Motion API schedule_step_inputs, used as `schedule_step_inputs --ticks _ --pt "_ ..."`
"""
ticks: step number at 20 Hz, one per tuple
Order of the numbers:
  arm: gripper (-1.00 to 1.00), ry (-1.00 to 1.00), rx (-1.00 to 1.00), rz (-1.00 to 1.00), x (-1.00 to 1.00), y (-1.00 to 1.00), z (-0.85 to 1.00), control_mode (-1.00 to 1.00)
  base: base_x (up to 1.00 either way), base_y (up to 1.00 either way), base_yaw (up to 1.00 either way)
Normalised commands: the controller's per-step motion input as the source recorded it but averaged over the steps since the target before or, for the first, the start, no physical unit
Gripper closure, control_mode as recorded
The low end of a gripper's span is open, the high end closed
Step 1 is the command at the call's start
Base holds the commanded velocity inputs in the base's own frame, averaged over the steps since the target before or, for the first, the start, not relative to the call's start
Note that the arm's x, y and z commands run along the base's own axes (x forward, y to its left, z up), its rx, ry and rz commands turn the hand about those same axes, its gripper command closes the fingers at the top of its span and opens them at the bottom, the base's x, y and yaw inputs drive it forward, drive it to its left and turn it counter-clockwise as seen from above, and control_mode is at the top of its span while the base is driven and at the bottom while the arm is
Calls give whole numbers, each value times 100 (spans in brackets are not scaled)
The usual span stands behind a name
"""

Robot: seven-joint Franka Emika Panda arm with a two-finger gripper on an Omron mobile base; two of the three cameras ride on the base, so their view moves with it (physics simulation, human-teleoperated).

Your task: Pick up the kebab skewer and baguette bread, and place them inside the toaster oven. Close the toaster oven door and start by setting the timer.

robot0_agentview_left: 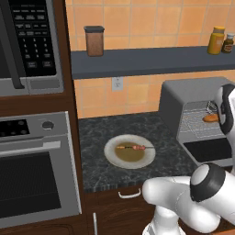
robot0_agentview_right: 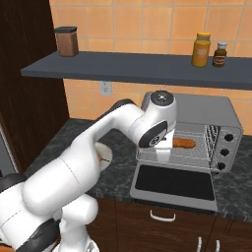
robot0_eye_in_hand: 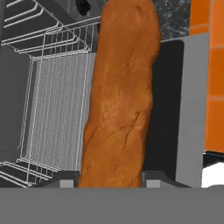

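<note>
The baguette bread (robot0_eye_in_hand: pixel 120 96), a slim orange-brown loaf, runs up the middle of the hand view with my gripper (robot0_eye_in_hand: pixel 109 181) shut on its near end. The loaf (robot0_agentview_right: pixel 184 143) hangs just over the wire rack inside the grey toaster oven (robot0_agentview_right: pixel 206 110). The toaster oven door (robot0_agentview_right: pixel 172 179) is dropped flat open in front of the oven. Left of the oven, the kebab skewer (robot0_agentview_left: pixel 131 147) lies across a round plate (robot0_agentview_left: pixel 112 158) on the dark counter.
A black microwave (robot0_agentview_left: pixel 27 41) and a steel built-in oven (robot0_agentview_left: pixel 32 170) fill the wall at the left. The shelf (robot0_agentview_right: pixel 133 66) above the toaster oven carries a brown canister (robot0_agentview_right: pixel 66 41) and two bottles (robot0_agentview_right: pixel 201 49). Oven knobs (robot0_agentview_right: pixel 227 145) sit on the right front panel.
</note>
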Motion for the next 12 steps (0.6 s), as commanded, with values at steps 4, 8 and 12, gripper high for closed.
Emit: schedule_step_inputs --ticks 4,8,12 --pt "100 -2 0 0 23 -20 -18 -100 0 0 0" --pt "100 -1 1 0 27 -34 0 -100 0 0 0" --pt "100 0 0 0 28 -25 0 -100 0 0 0"
